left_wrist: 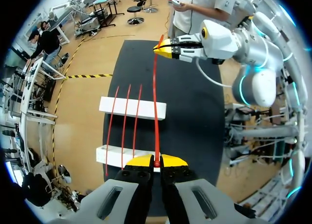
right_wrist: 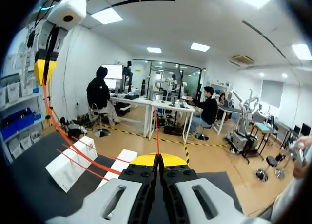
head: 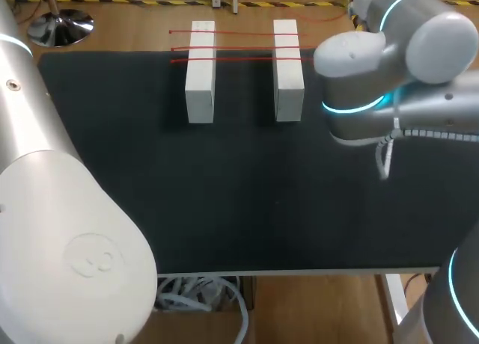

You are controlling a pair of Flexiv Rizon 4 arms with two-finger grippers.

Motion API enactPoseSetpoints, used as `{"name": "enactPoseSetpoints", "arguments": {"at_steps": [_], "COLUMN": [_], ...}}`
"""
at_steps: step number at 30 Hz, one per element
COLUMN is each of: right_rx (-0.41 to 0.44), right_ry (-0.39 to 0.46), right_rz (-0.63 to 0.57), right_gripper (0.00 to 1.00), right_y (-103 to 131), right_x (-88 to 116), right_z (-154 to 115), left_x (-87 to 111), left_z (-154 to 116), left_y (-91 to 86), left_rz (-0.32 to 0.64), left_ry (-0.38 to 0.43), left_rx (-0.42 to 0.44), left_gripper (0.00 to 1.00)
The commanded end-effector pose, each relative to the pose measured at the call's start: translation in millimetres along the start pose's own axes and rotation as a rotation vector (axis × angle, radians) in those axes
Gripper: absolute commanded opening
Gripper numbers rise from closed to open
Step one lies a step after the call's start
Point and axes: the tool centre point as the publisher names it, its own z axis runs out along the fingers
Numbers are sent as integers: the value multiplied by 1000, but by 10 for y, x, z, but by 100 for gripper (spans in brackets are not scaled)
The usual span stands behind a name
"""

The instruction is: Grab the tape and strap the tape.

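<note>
The tape (left_wrist: 155, 87) is held slack, clamped in the jaws of left gripper (left_wrist: 157, 161) and right gripper (right_wrist: 157, 157) (likely for laying over the blocks (left_wrist: 132, 107)).

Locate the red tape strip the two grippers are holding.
In the left wrist view, the held strip stretches from the left gripper to the right gripper. It passes over both white blocks, beside the three laid strips.

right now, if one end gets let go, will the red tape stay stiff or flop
Probably floppy: the tape bows in a curve between both jaws in the right wrist view. Likely very light, being a thin strip. Maybe some spring: the three strips across the blocks bridge the gap without visible sag.
</note>
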Motion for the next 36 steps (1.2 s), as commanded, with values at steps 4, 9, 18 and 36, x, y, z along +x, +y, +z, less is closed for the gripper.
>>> {"name": "enactPoseSetpoints", "arguments": {"at_steps": [4, 9, 18, 36], "right_rx": [57, 57, 37, 85], "right_ry": [-49, -49, -59, -153], "right_rz": [93, 93, 51, -360], "right_gripper": [0, 0, 0, 0], "right_y": [85, 85, 118, 281], "right_x": [68, 68, 87, 124], "right_z": [7, 7, 3, -92], "left_x": [-3, -3, -3, -3], "left_z": [-10, -10, -10, -10], "left_y": [-5, -5, -5, -5], "left_rz": [-1, -1, -1, -1], "left_ry": [2, 2, 2, 2], "left_rx": [-4, -4, -4, -4], "left_gripper": [0, 0, 0, 0]}}
